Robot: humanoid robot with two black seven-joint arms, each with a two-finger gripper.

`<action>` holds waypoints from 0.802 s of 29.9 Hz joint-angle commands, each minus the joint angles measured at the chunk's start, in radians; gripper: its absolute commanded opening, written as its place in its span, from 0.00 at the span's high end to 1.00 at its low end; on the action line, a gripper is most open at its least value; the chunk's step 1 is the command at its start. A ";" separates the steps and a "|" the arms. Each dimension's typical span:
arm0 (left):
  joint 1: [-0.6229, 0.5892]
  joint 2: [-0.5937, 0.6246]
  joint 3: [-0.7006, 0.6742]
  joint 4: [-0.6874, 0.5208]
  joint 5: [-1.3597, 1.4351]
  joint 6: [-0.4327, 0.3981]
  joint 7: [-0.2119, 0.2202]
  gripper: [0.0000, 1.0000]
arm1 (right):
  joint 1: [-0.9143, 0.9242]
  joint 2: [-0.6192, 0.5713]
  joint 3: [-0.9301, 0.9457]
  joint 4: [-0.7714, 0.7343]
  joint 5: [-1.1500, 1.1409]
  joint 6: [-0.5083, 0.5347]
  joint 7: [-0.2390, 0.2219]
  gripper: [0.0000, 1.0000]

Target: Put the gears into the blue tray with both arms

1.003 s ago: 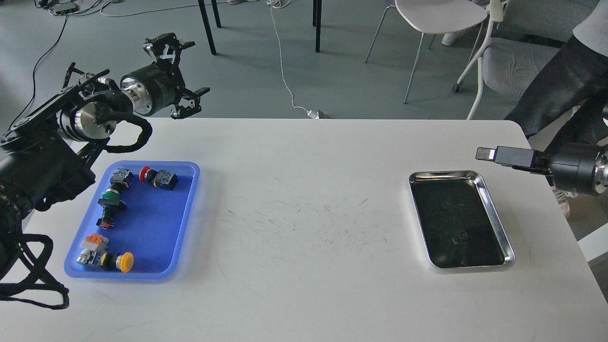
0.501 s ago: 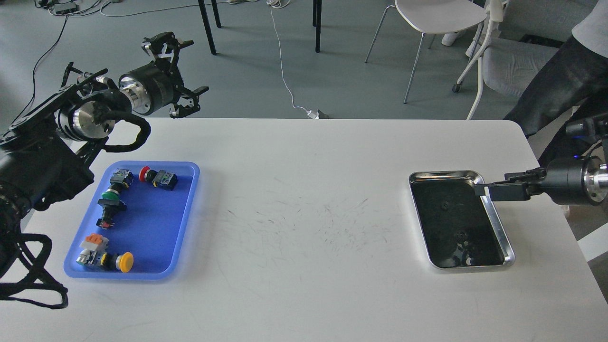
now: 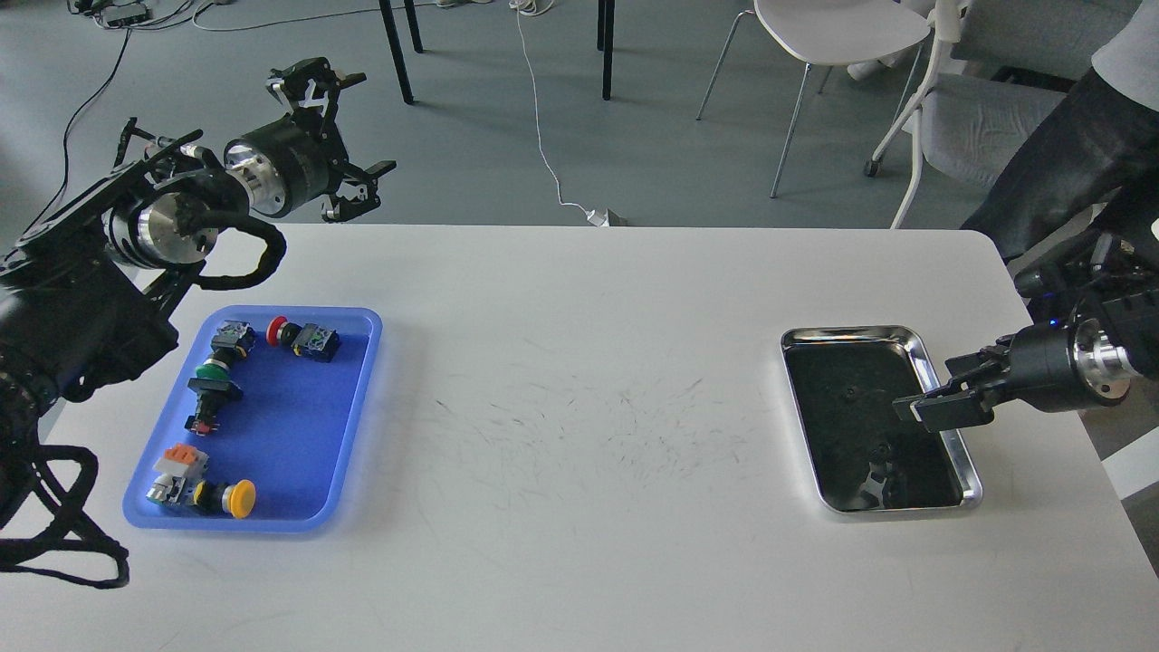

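Observation:
The blue tray (image 3: 360, 398) lies at the table's left and holds several push-button switches with red, green and yellow caps. Two tiny black gears (image 3: 849, 392) (image 3: 876, 449) lie in the shiny steel tray (image 3: 851, 332) at the right. My left gripper (image 3: 337, 136) is open and empty, raised past the table's far left edge, beyond the blue tray. My right gripper (image 3: 925, 409) hangs low over the steel tray's right rim, just right of the gears. It is open, with one finger nearer the camera and the other behind.
A red-capped switch (image 3: 299, 335), a green one (image 3: 210, 373) and a yellow one (image 3: 222, 496) sit in the blue tray. Chairs (image 3: 838, 32) and table legs stand on the floor beyond the table. A person (image 3: 1068, 154) stands at the far right corner.
My right gripper has come down and to the left, from above the table's right edge to over the steel tray's right rim. The left arm has barely shifted.

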State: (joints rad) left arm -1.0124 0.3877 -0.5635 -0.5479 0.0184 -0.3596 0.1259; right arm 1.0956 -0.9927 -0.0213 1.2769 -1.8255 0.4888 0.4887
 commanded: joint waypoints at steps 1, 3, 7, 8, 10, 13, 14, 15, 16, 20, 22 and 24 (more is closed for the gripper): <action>0.000 0.013 0.000 -0.001 0.000 -0.001 -0.008 0.01 | 0.007 0.037 -0.014 -0.014 -0.072 0.000 0.000 0.04; 0.000 0.020 0.000 -0.001 0.000 -0.001 -0.008 0.01 | 0.007 0.049 -0.017 -0.010 -0.081 0.000 0.000 0.04; 0.000 0.023 0.000 -0.003 0.000 -0.002 -0.009 0.01 | 0.007 0.078 -0.041 -0.013 -0.135 0.000 0.000 0.06; 0.000 0.023 0.000 -0.003 0.000 -0.002 -0.009 0.01 | 0.009 0.081 -0.048 -0.019 -0.155 0.000 0.000 0.08; 0.000 0.026 0.000 -0.003 -0.001 -0.002 -0.009 0.01 | 0.018 0.086 -0.060 -0.033 -0.173 0.000 0.000 0.10; 0.000 0.028 0.000 -0.003 -0.001 -0.002 -0.011 0.01 | 0.020 0.092 -0.063 -0.033 -0.184 0.000 0.000 0.10; 0.001 0.026 0.000 -0.003 -0.001 -0.002 -0.011 0.01 | 0.021 0.101 -0.072 -0.033 -0.183 0.000 0.000 0.10; 0.001 0.028 0.000 -0.003 -0.001 -0.002 -0.011 0.01 | 0.021 0.106 -0.086 -0.036 -0.184 0.000 0.000 0.10; 0.001 0.026 0.000 -0.003 0.000 -0.002 -0.012 0.01 | 0.023 0.108 -0.101 -0.042 -0.187 0.000 0.000 0.10; 0.001 0.028 0.000 -0.003 -0.001 -0.002 -0.017 0.01 | 0.032 0.111 -0.134 -0.061 -0.187 0.000 0.000 0.13; 0.001 0.028 0.000 -0.003 0.000 -0.002 -0.017 0.01 | 0.029 0.114 -0.135 -0.057 -0.187 0.000 0.000 0.13; 0.001 0.026 -0.001 -0.003 -0.001 -0.002 -0.017 0.01 | 0.027 0.129 -0.138 -0.063 -0.189 0.000 0.000 0.13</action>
State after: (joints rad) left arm -1.0108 0.4151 -0.5629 -0.5509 0.0169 -0.3622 0.1090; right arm 1.1256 -0.8793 -0.1538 1.2184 -2.0126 0.4886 0.4886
